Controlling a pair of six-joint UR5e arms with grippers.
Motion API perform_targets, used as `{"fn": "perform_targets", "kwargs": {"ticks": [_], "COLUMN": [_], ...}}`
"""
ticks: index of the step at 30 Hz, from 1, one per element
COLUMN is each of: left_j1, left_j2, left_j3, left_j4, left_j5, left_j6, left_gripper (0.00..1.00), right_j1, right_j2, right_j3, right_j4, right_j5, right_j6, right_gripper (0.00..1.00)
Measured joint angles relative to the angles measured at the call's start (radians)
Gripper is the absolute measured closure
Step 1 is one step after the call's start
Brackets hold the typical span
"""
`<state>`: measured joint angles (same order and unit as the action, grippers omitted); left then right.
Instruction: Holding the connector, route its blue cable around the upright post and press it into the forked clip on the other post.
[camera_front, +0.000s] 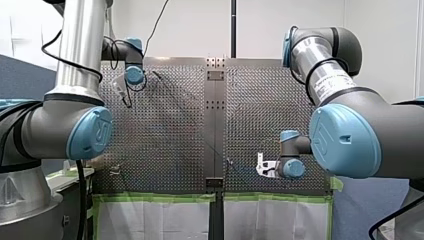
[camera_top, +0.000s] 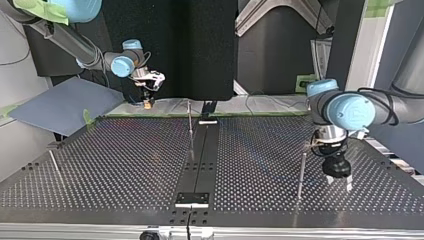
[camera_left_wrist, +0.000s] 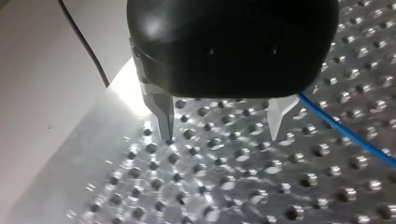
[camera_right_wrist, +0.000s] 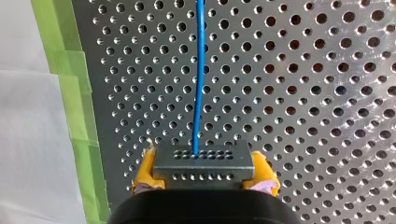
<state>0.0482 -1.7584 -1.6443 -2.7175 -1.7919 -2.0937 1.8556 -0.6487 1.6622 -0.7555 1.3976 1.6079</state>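
Note:
My right gripper (camera_right_wrist: 204, 185) is shut on a grey connector (camera_right_wrist: 203, 162) with rows of small holes, its yellow pads (camera_right_wrist: 144, 173) on either side. The blue cable (camera_right_wrist: 199, 74) runs straight ahead from the connector over the perforated table. In the top view this gripper (camera_top: 148, 100) hovers at the far left edge. My left gripper (camera_left_wrist: 222, 137) is open, its metal fingers (camera_left_wrist: 165, 121) just above the table with nothing between them; the blue cable (camera_left_wrist: 348, 133) passes beside one finger. In the top view it (camera_top: 339, 184) hangs next to a thin upright post (camera_top: 301, 172).
Two more thin posts stand on the table: one near the middle strip (camera_top: 190, 127) and one at the top view's left (camera_top: 55, 166). Green tape (camera_right_wrist: 70, 93) lines the table edge beside my right gripper. A black centre strip (camera_top: 200, 160) divides the table.

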Motion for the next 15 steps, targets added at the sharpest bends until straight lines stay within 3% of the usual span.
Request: {"fn": "perform_targets", "kwargs": {"ticks": [9, 15], "left_j1": [-0.003, -0.006], "left_j2": [0.000, -0.001], "left_j3": [-0.069, -0.084], "left_j4": [0.039, 0.047], "left_j5": [0.064, 0.095], "left_j6": [-0.085, -0.143], "left_gripper": [0.00, 0.00], "right_j1": [0.005, 0.010], "right_j2": [0.000, 0.000], "right_j3": [0.000, 0.000], "right_j4": [-0.004, -0.003], "right_j5": [0.000, 0.000], "right_j6": [0.000, 0.000], "right_gripper": [1.00, 1.00]}}
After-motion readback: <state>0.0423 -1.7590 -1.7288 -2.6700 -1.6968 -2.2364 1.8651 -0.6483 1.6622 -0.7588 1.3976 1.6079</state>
